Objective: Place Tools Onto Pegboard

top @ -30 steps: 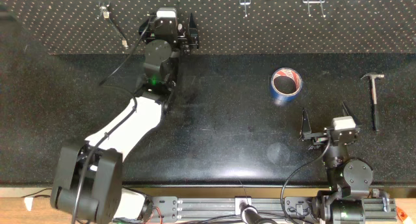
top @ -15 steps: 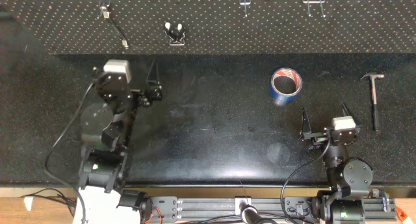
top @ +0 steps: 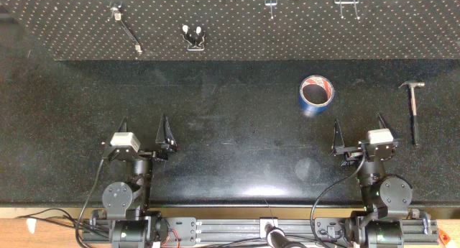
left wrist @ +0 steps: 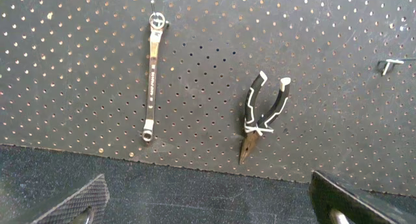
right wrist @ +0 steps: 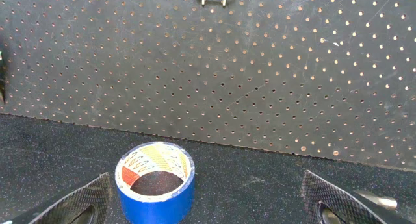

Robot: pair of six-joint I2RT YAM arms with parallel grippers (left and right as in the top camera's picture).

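Plainly, no writing can be read anywhere. The blue tape roll [top: 316, 94] [right wrist: 155, 182] carries red and yellow print on its inner wall, too small to make out. The hammer [top: 413, 111] and the pliers show no label at all; the wrench has print along its handle, also too small to make out.

The left jaws stand wide apart and hold nothing, low over the bench [top: 237, 133]. In the left wrist view their fingers [left wrist: 78, 201] are cut off at the edge. Well ahead of them the pliers hang nose down on the pegboard [top: 287, 32], with the wrench hanging upright beside them, apart from them. A metal hook [left wrist: 392, 65] is cut off at that view's edge.

The right jaws are spread wide as well, gripping nothing. The tape roll lies flat on the bench near in front of them, closer to their left finger. The hammer lies flat on the bench beyond their right finger, head toward the pegboard. Two bare hooks [top: 271, 5] [top: 347, 6] sit on the pegboard far ahead of these jaws, partly cut off.
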